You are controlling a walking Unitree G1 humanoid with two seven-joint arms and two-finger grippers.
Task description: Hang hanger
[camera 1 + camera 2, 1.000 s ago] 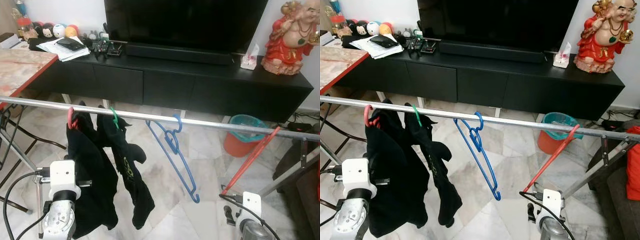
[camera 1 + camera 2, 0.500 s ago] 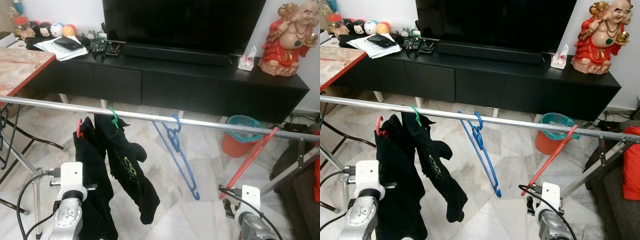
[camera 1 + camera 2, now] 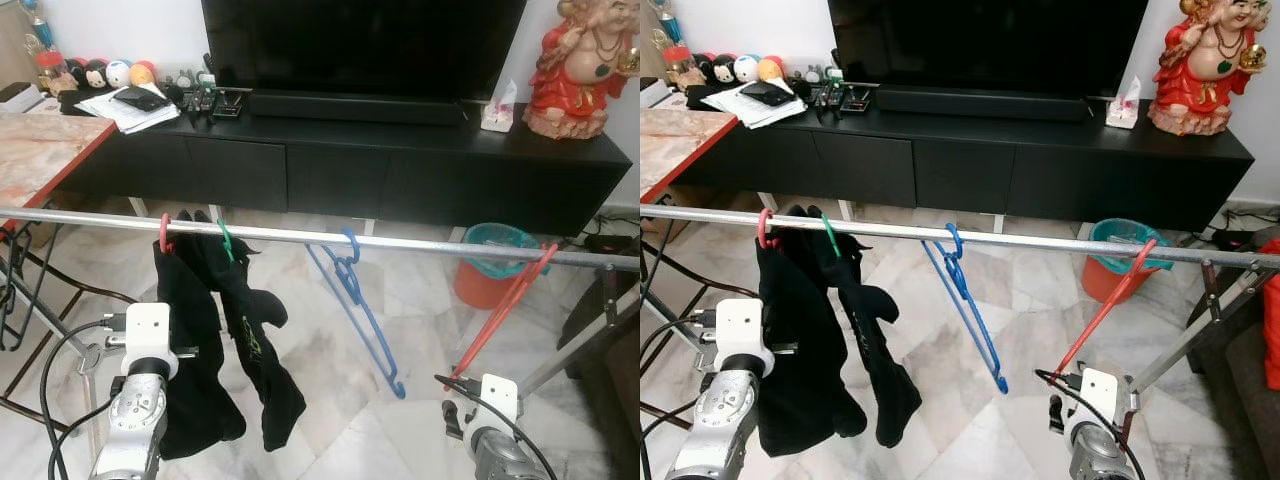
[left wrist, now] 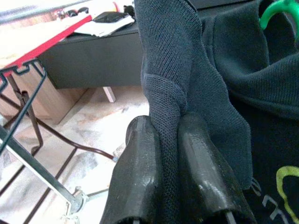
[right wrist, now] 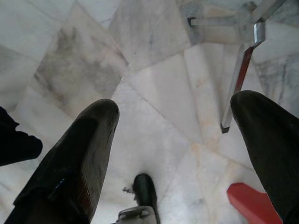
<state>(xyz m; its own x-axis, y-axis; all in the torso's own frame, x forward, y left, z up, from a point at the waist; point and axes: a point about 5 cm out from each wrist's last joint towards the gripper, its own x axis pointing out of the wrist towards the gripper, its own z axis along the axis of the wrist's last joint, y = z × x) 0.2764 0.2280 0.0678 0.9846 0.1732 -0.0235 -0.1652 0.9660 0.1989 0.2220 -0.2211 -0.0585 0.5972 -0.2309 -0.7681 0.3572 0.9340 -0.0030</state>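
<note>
The red hanger (image 3: 164,234) carrying a black garment (image 3: 190,340) now has its hook in front of the metal rail (image 3: 300,236), at about 9 o'clock in the head view, just beside a green hanger (image 3: 226,240) with a second dark garment (image 3: 262,370). Further along toward 3 o'clock hang a bare blue hanger (image 3: 360,310) and an orange-red hanger (image 3: 505,310) that slants down from the rail near the rack's end.

The left hand (image 4: 161,140) is pressed together, pinching a fold of the black garment between its fingers (image 4: 140,172). The right hand (image 5: 173,140) is spread wide with nothing between its fingers, pointing down at the marble floor (image 5: 154,60).

By the look of it the hanging itself is not done yet: the hook is not on the rail and the left hand still holds the garment. What seems left is to get the hook over the rail, then let go of the cloth and draw the left arm back without tugging the hanger off
</note>
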